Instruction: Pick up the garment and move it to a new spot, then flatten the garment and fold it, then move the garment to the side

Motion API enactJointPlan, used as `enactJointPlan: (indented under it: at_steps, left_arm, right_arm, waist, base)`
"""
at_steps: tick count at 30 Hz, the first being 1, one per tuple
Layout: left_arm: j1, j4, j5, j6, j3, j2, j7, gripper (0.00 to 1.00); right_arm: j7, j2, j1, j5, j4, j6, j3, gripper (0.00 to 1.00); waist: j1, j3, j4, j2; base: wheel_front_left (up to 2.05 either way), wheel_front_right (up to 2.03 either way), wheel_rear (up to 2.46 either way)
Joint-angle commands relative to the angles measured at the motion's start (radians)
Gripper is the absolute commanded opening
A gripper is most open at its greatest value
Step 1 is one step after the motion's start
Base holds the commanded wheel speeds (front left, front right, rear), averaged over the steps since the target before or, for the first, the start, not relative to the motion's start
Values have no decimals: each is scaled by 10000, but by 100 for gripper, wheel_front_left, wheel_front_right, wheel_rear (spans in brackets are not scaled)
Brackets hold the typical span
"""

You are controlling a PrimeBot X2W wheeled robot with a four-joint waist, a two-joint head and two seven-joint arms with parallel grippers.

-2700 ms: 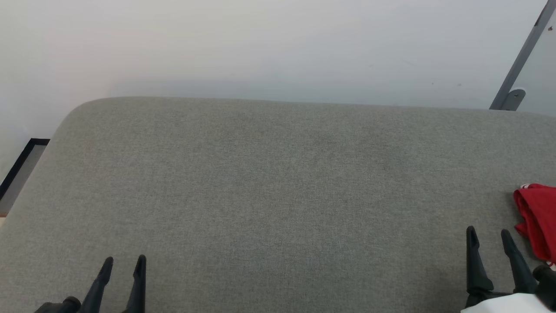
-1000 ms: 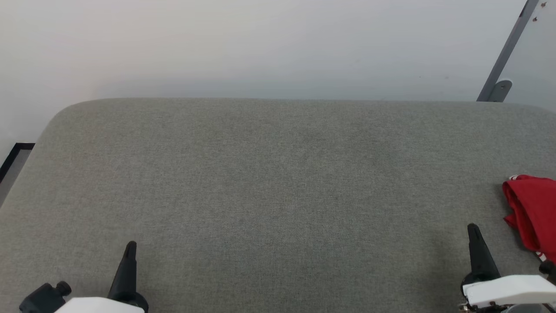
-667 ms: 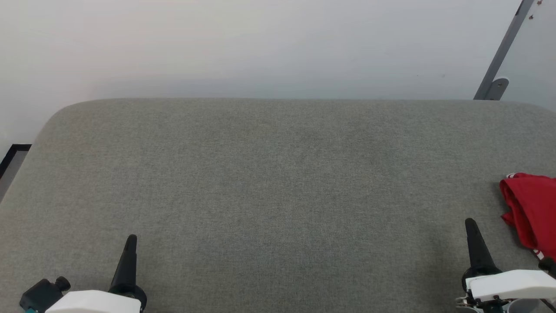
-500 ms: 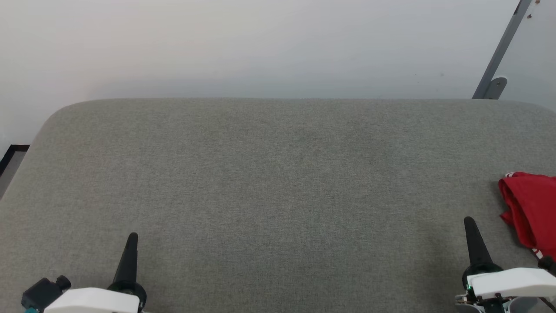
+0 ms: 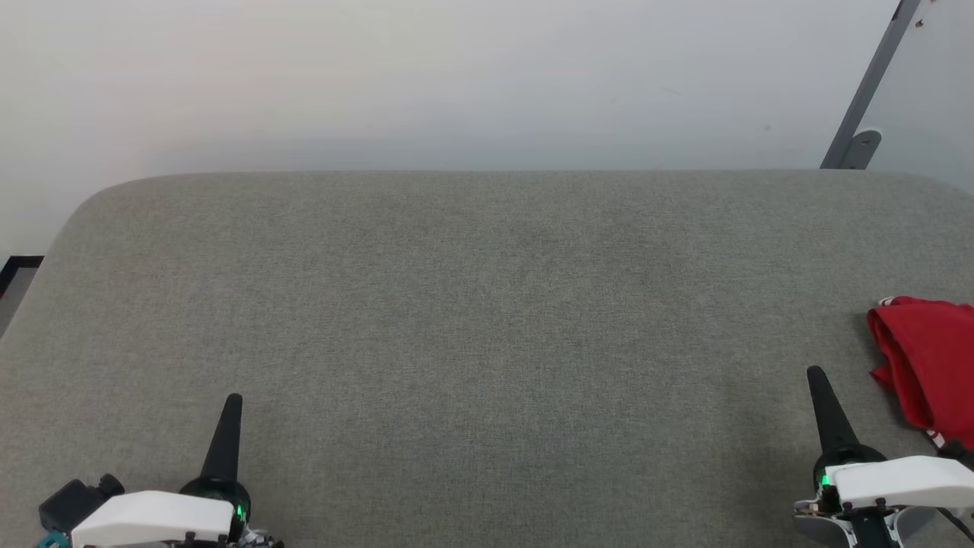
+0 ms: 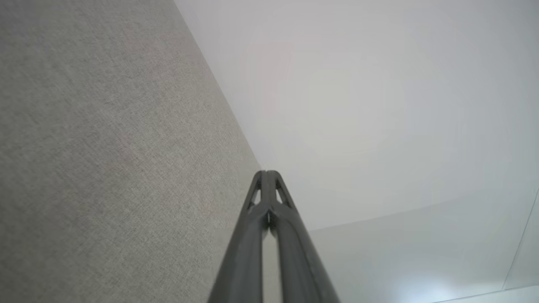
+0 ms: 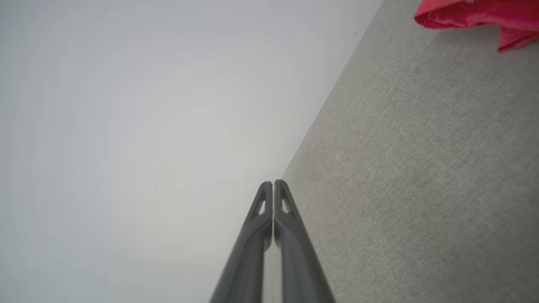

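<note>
Grey fabric-covered tabletop (image 5: pixel 487 304), rounded far corners, one item lying on it.
Cover is a woven, felt-like grey cloth, flat and smooth across the left and middle. A crumpled red fabric garment (image 5: pixel 924 365) with a sliver of white trim lies bunched directly on the cover at the far right, cut off by the edge of the head view. In the right wrist view its folded red edge rests on the grey weave.

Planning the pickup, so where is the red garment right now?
In the head view the garment lies bunched on the grey fabric surface at the picture's right edge, just right of the right gripper.
</note>
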Motion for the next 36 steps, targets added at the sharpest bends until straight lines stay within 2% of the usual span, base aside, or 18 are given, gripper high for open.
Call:
enactJointPlan:
  at_steps: [1, 36]
  left_arm:
    - [-300, -49, -192, 12, 87, -11, 61, 0]
    - [-907, 217, -2373, 19, 491, -427, 831, 0]
  right_arm:
    - [51, -54, -179, 234, -41, 1, 30, 0]
    - [676, -77, -666, 2889, 192, 1, 143, 0]
  waist:
    - [0, 3, -11, -1]
    - [0, 86, -305, -1]
  base:
    - [0, 0, 0]
    - [0, 0, 0]
